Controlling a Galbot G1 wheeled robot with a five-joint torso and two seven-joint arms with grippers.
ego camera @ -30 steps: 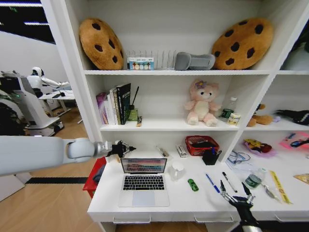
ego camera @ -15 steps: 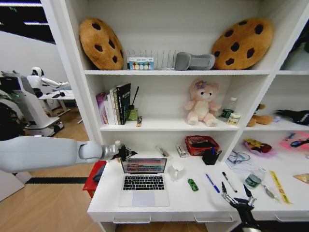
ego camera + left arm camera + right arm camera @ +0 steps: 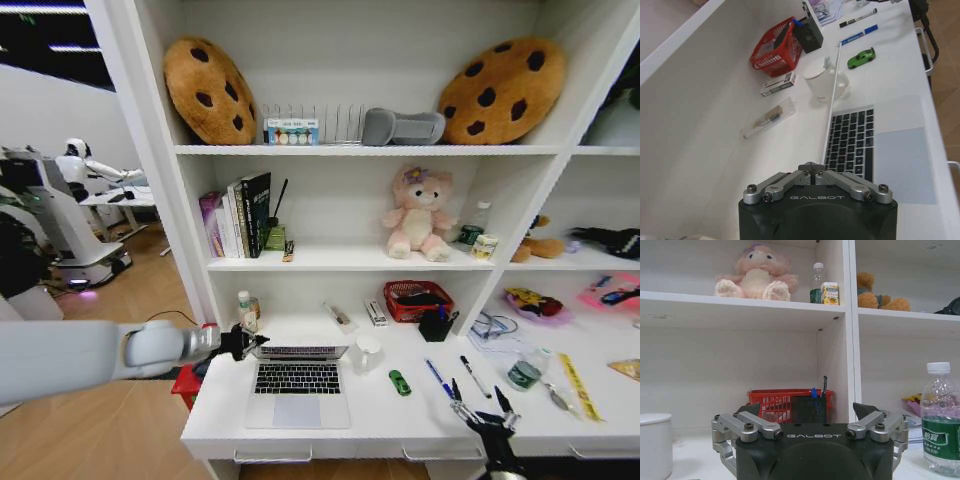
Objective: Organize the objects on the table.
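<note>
From the head camera, your left gripper [image 3: 252, 342], clenched empty, sits at the laptop [image 3: 298, 380] lid's left corner; lid partly closed. Left wrist: keyboard just ahead. Right wrist: your right gripper [image 3: 815, 416] is spread, red basket [image 3: 775, 402] beyond.

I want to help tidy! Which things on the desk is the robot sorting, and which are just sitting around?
To tidy: laptop, with the left gripper at the laptop lid.

Just sitting: green toy car, blue pen, black pen, pink teddy, cookie cushions, books.
</note>
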